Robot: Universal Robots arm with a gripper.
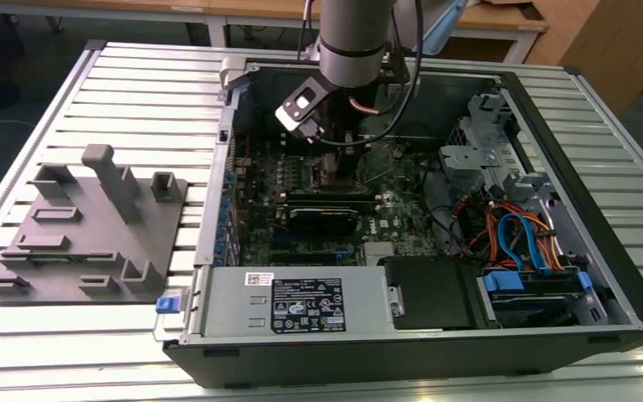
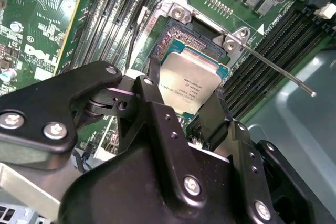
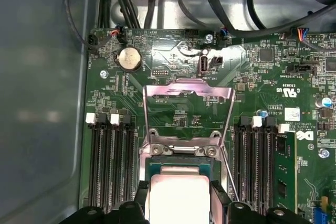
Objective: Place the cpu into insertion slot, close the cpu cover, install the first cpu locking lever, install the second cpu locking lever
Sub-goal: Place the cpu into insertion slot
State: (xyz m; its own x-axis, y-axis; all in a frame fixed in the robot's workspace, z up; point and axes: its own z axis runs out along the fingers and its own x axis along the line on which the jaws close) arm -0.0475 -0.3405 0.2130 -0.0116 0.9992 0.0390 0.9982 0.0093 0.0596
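While the gripper stands clamped on the chip directly over the socket, cover raised, placing is the step in hand; seating appears incomplete; it calls for square, level alignment before release.

Cover stands raised at one slot edge; lever juts sideways; RAM slots flank both sides; case wall close.

Ext. view high over case — both wrist views close on cpu
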